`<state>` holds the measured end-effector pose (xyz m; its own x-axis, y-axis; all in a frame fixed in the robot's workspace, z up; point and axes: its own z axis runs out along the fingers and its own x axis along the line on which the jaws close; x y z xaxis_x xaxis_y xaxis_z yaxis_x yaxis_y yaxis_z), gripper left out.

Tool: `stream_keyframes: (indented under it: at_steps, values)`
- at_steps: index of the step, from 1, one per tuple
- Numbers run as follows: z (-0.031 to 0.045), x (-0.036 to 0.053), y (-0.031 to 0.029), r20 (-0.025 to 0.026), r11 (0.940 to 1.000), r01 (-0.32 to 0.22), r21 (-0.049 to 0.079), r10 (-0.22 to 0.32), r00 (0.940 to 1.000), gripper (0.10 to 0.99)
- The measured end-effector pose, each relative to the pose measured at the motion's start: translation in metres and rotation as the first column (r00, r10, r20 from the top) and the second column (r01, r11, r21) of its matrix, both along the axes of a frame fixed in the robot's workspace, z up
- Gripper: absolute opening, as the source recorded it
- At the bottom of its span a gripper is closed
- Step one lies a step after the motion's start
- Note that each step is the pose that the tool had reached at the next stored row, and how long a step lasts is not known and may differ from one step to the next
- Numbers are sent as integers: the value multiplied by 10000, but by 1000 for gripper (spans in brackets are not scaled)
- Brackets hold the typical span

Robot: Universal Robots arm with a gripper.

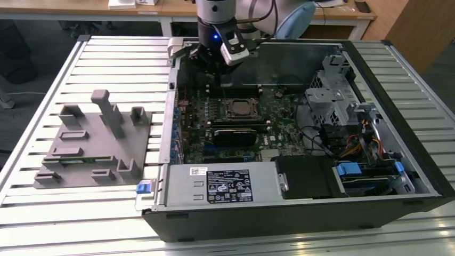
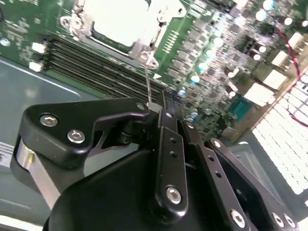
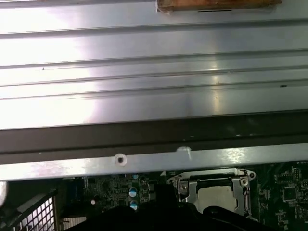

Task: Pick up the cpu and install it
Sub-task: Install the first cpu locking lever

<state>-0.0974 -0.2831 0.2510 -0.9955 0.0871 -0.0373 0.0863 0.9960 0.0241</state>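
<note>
The hand (image 2: 166,98) is hanging above the motherboard (image 1: 235,120) inside the open computer case (image 1: 398,176), close to the case's back wall; its fingers are pressed together and holding the end of the socket's thin metal lever. The cpu (image 2: 118,21) is lying in its socket (image 1: 240,108), a pale square inside the metal frame. I judge the placing is done and the socket lever (image 2: 147,77) is the job in hand. The first wrist view is showing the cpu (image 3: 217,197) in its frame; the exterior view is showing the grey fixture (image 1: 92,144) on the surface (image 1: 42,213), well apart.
</note>
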Motion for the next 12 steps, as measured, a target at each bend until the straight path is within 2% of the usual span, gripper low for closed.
stream_keyframes:
  at_steps: [10,11,12]
  values:
    - [-4,346,0,-16,10000,-1,0,1,10000,106]
    - [-6,369,0,-19,10000,-1,13,1,10000,106]
    - [-8,377,-4,-21,10000,-2,86,2,10000,106]
